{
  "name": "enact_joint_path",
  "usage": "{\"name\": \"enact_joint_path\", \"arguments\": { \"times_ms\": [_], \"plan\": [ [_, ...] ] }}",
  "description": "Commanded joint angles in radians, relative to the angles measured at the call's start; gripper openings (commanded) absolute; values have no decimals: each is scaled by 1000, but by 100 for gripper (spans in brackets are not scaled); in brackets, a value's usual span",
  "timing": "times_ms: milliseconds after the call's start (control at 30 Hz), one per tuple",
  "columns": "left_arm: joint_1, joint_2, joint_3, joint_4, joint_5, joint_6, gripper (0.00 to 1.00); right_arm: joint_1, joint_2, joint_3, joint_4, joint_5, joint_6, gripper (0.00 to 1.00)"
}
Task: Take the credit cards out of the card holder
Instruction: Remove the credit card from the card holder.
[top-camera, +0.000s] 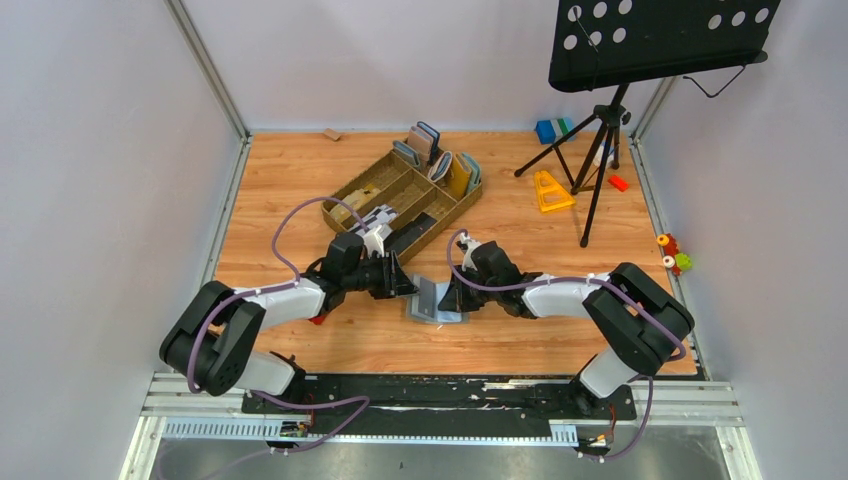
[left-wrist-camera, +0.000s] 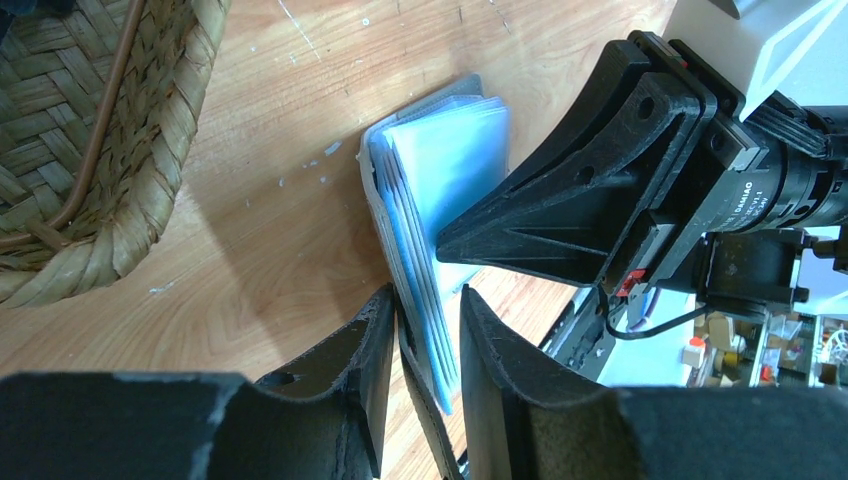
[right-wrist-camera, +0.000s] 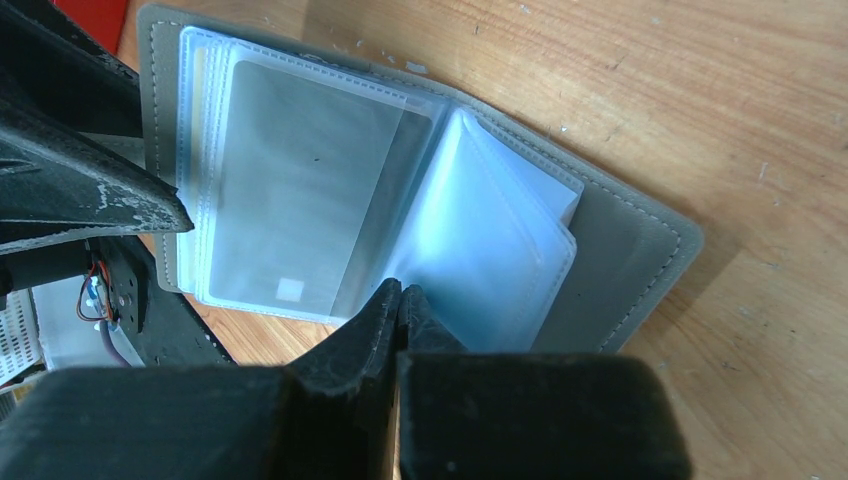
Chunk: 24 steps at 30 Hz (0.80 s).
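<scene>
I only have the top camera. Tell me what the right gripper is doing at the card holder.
Observer: The right gripper is shut, its tip pressed at the fold of the clear sleeves inside the open card holder.
Operator: Now report the left one.
Observer: The left gripper straddles the edge of the sleeves, its fingers apart on either side.
Operator: Check for cards.
Observer: A grey card seems to sit in the sleeve lying flat on top.
</scene>
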Motion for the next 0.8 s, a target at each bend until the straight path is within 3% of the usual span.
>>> {"name": "enact_joint_path", "arguments": {
  "times_ms": [0, 500, 767],
  "plan": [
    [-2, -9, 8, 48, 22, 1, 37, 0, -2, -13, -60, 43, -25, 0],
    [-53, -3, 46, -14, -22, 53, 40, -2, 7, -2, -56, 36, -23, 0],
    [-53, -23, 45, -39, -44, 68, 27, -34, -36, -12, -11, -45, 9, 10]
  ]
}}
